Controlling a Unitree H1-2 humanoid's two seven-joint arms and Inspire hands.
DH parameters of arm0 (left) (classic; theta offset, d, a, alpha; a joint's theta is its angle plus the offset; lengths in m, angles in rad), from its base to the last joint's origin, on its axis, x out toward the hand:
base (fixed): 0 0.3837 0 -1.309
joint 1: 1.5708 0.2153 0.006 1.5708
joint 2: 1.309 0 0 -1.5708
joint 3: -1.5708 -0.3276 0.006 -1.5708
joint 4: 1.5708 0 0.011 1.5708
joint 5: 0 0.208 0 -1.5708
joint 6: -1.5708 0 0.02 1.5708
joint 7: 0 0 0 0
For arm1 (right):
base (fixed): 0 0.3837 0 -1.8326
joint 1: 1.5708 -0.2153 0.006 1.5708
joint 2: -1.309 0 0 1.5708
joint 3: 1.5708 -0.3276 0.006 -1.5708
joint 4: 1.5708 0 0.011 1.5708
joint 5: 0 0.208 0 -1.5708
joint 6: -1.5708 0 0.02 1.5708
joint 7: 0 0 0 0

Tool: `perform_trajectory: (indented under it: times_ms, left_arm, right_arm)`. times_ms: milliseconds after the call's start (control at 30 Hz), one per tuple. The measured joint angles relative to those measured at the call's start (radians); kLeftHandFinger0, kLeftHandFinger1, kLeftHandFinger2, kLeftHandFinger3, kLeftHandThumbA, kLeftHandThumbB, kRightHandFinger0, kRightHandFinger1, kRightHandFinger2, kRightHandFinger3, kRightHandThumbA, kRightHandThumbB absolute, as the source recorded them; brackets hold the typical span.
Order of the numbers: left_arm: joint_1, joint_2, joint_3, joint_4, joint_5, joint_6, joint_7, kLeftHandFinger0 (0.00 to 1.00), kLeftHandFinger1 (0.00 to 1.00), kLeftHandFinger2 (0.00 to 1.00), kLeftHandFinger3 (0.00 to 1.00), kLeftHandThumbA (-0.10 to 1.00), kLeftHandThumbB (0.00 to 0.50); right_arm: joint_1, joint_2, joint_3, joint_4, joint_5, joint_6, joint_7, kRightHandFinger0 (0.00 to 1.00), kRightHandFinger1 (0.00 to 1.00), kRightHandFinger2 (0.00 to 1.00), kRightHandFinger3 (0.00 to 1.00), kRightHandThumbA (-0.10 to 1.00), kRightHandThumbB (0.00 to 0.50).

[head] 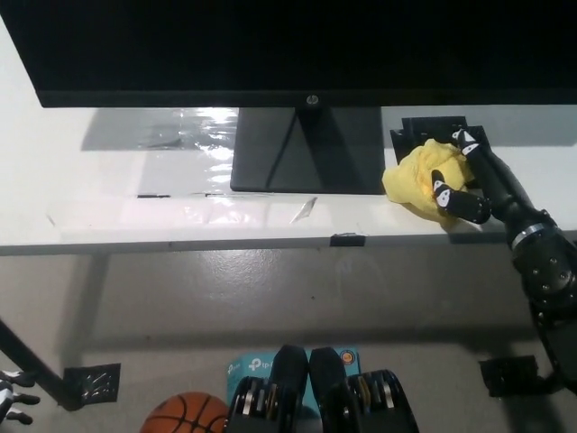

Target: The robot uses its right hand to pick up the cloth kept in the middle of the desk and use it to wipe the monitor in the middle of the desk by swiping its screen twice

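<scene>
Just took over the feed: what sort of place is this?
Likely an office or lab workstation: a monitor on a white desk, a basketball on the floor, and the right hand on a yellow cloth.

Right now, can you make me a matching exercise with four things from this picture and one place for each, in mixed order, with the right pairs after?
Things:
1. cloth
2. monitor
3. basketball
4. left hand

Places:
A. on the floor, at the bottom edge of the picture
B. at the bottom left corner, below the desk
C. along the top of the picture, on a dark stand
D. on the desk, under the right hand

Pairs: 1-D, 2-C, 3-A, 4-B
</scene>
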Motion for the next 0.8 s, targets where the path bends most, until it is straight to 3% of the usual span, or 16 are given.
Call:
perform_trajectory:
  times_ms: [100, 200, 233, 333, 400, 433, 467, 500, 567, 600, 633, 700, 767, 800]
  left_arm:
    - [0.000, 0.000, 0.002, -0.002, -0.001, 0.002, 0.000, 0.42, 0.48, 0.62, 0.78, 0.41, 0.153]
    - [0.001, 0.000, 0.004, -0.006, -0.001, 0.003, 0.000, 0.41, 0.48, 0.62, 0.79, 0.41, 0.151]
    - [0.001, 0.000, 0.004, -0.006, -0.001, 0.003, 0.000, 0.41, 0.48, 0.63, 0.80, 0.44, 0.153]
    - [-0.002, 0.002, 0.004, -0.006, -0.001, 0.003, 0.000, 0.41, 0.49, 0.64, 0.80, 0.45, 0.142]
    - [-0.004, 0.004, 0.004, -0.006, -0.001, 0.004, 0.000, 0.42, 0.49, 0.64, 0.80, 0.45, 0.107]
    - [-0.006, 0.005, 0.004, -0.006, -0.001, 0.005, 0.000, 0.41, 0.49, 0.64, 0.81, 0.46, 0.107]
    - [-0.007, 0.006, 0.004, -0.008, -0.001, 0.006, 0.000, 0.41, 0.49, 0.64, 0.81, 0.47, 0.107]
    - [-0.009, 0.006, 0.004, -0.013, -0.001, 0.008, 0.000, 0.41, 0.49, 0.64, 0.81, 0.49, 0.106]
    - [-0.015, 0.006, 0.004, -0.019, -0.001, 0.012, 0.000, 0.42, 0.49, 0.64, 0.81, 0.50, 0.092]
    - [-0.018, 0.007, 0.004, -0.020, 0.000, 0.014, 0.000, 0.41, 0.49, 0.64, 0.80, 0.49, 0.083]
    - [-0.020, 0.007, 0.004, -0.021, -0.001, 0.016, 0.000, 0.40, 0.48, 0.64, 0.79, 0.49, 0.080]
    - [-0.025, 0.008, 0.005, -0.022, -0.001, 0.020, 0.000, 0.41, 0.49, 0.64, 0.78, 0.49, 0.073]
    - [-0.026, 0.010, 0.006, -0.022, -0.001, 0.022, 0.000, 0.41, 0.49, 0.64, 0.78, 0.48, 0.060]
    - [-0.026, 0.010, 0.007, -0.022, -0.001, 0.022, 0.000, 0.41, 0.48, 0.63, 0.78, 0.48, 0.063]
  right_arm:
    - [-0.007, -0.001, 0.011, 0.019, -0.007, -0.013, -0.003, 0.83, 0.95, 0.89, 0.91, 0.36, 0.177]
    - [-0.008, -0.001, 0.024, 0.033, -0.017, -0.025, -0.006, 0.91, 1.00, 1.00, 0.96, 0.46, 0.171]
    - [-0.008, -0.001, 0.027, 0.033, -0.020, -0.027, -0.007, 0.98, 1.00, 1.00, 1.00, 0.50, 0.177]
    - [-0.011, 0.000, 0.033, 0.033, -0.026, -0.027, -0.006, 0.92, 1.00, 1.00, 1.00, 0.53, 0.192]
    - [-0.014, 0.000, 0.036, 0.036, -0.030, -0.027, -0.006, 0.94, 1.00, 1.00, 1.00, 0.55, 0.231]
    - [-0.016, 0.000, 0.040, 0.036, -0.033, -0.025, -0.005, 1.00, 1.00, 1.00, 1.00, 0.63, 0.256]
    - [-0.017, 0.001, 0.044, 0.036, -0.035, -0.022, -0.003, 1.00, 1.00, 1.00, 1.00, 0.63, 0.258]
    - [-0.020, 0.001, 0.051, 0.036, -0.039, -0.016, 0.001, 1.00, 1.00, 1.00, 1.00, 0.77, 0.303]
    - [-0.024, -0.002, 0.077, 0.034, -0.049, 0.009, 0.021, 1.00, 1.00, 1.00, 1.00, 0.80, 0.311]
    - [-0.028, -0.004, 0.092, 0.034, -0.055, 0.025, 0.036, 1.00, 1.00, 1.00, 1.00, 0.85, 0.371]
    - [-0.034, -0.010, 0.116, 0.033, -0.064, 0.042, 0.053, 1.00, 1.00, 1.00, 1.00, 0.81, 0.374]
    - [-0.051, -0.031, 0.176, 0.033, -0.092, 0.085, 0.098, 0.98, 1.00, 1.00, 1.00, 0.67, 0.331]
    - [-0.070, -0.050, 0.217, 0.031, -0.115, 0.125, 0.138, 0.76, 1.00, 1.00, 1.00, 0.57, 0.258]
    - [-0.077, -0.059, 0.232, 0.029, -0.124, 0.141, 0.152, 0.70, 1.00, 1.00, 1.00, 0.50, 0.204]
